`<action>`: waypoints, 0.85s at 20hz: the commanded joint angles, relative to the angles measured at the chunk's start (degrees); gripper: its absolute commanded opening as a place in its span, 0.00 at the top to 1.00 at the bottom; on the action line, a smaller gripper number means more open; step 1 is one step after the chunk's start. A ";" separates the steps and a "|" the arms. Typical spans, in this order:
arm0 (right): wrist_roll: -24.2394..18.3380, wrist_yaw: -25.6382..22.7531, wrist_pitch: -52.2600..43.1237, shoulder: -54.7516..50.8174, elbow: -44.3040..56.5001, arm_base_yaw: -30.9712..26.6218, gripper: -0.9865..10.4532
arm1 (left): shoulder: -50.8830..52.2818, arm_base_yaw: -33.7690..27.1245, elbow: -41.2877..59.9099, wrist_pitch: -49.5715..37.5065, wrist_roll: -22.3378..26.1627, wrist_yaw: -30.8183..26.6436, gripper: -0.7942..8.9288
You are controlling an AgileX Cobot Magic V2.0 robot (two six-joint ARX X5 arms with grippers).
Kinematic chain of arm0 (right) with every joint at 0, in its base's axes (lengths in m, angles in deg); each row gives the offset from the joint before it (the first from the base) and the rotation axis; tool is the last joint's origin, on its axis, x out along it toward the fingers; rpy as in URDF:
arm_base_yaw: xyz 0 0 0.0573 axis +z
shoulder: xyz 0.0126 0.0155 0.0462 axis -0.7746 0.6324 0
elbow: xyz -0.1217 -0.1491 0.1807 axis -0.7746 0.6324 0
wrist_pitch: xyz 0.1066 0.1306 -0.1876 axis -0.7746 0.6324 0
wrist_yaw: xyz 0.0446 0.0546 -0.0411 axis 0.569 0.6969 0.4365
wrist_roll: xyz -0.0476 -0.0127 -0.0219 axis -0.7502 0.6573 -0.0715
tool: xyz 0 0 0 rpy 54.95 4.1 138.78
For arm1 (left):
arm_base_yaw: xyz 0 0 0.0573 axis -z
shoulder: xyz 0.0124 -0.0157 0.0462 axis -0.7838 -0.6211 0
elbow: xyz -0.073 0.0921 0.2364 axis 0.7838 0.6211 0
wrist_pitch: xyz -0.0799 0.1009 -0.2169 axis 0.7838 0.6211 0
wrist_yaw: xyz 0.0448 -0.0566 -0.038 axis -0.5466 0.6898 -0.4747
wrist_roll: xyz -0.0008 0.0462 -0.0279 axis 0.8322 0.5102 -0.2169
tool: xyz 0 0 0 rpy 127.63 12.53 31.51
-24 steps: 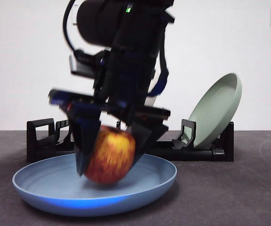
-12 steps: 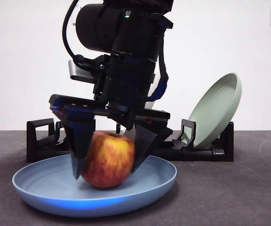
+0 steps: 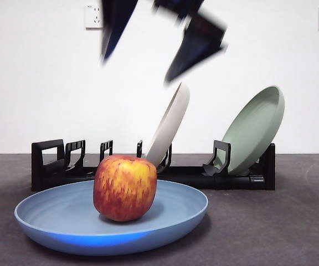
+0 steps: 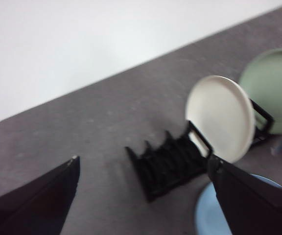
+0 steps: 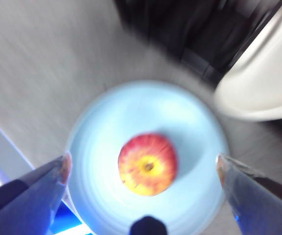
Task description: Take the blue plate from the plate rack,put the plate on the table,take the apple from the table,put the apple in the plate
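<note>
Resting in the blue plate (image 3: 111,221) on the table (image 3: 270,221), the apple (image 3: 125,187) stands free. Right gripper (image 3: 159,41) hangs spread wide above; left gripper (image 4: 146,200) is also spread. A knock could roll the apple off the shallow rim.

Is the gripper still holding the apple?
No, the apple sits free in the blue plate while the open right gripper is high above it.
</note>
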 commanded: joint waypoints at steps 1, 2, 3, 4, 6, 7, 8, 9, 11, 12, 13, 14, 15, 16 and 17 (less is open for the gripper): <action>-4.13 -0.24 0.94 -6.99 -0.04 -1.09 0.48 | -2.56 -0.11 0.15 -2.16 -0.37 5.29 0.47; -4.68 -0.26 1.31 -9.55 -0.04 -1.73 0.49 | -3.45 -0.11 0.15 -3.32 0.17 7.08 0.47; -5.16 -0.26 1.70 -12.44 -0.04 -2.56 0.57 | -4.46 -0.11 0.15 -4.87 1.73 8.90 0.52; -5.33 -0.26 1.99 -14.62 -0.02 -3.43 0.67 | -5.27 -0.11 0.15 -6.25 3.48 10.60 0.66; -5.64 -0.31 3.19 -18.03 -0.02 -5.60 0.90 | -6.71 -0.11 0.15 -8.22 4.74 13.35 0.92; -5.95 -0.46 4.28 -19.26 -0.02 -6.80 0.92 | -7.26 -0.11 0.17 -8.85 5.27 13.38 0.93; -5.97 -0.46 5.44 -20.13 -0.02 -7.93 0.92 | -7.56 -0.11 0.17 -9.33 6.14 13.35 0.93; -6.05 -0.42 6.54 -20.81 0.00 -8.85 0.92 | -7.56 -0.11 0.31 -9.81 6.56 13.35 0.93; -7.02 -0.39 7.30 -21.97 0.52 -10.12 0.92 | -7.50 -0.11 1.01 -10.27 7.08 13.33 0.93; -7.69 -0.33 7.10 -22.73 1.18 -10.62 0.92 | -7.48 -0.11 1.68 -10.23 7.08 13.33 0.93; -7.89 -0.17 6.60 -23.32 2.14 -10.93 0.92 | -7.26 -0.11 2.73 -10.34 7.08 13.16 0.93; -7.87 -0.17 5.84 -24.04 3.67 -10.99 0.92 | -6.88 -0.13 4.44 -11.28 7.08 12.52 0.93; -7.87 -0.20 4.83 -24.79 5.53 -10.99 0.92 | -6.08 -0.11 6.64 -12.92 7.04 12.22 0.93; -7.82 -0.20 3.15 -26.10 8.39 -10.99 0.92 | -4.68 -0.11 10.14 -15.56 6.88 11.47 0.93; -7.37 -0.22 0.94 -27.63 11.56 -10.99 0.92 | -3.10 -0.11 13.90 -18.21 6.05 11.32 0.93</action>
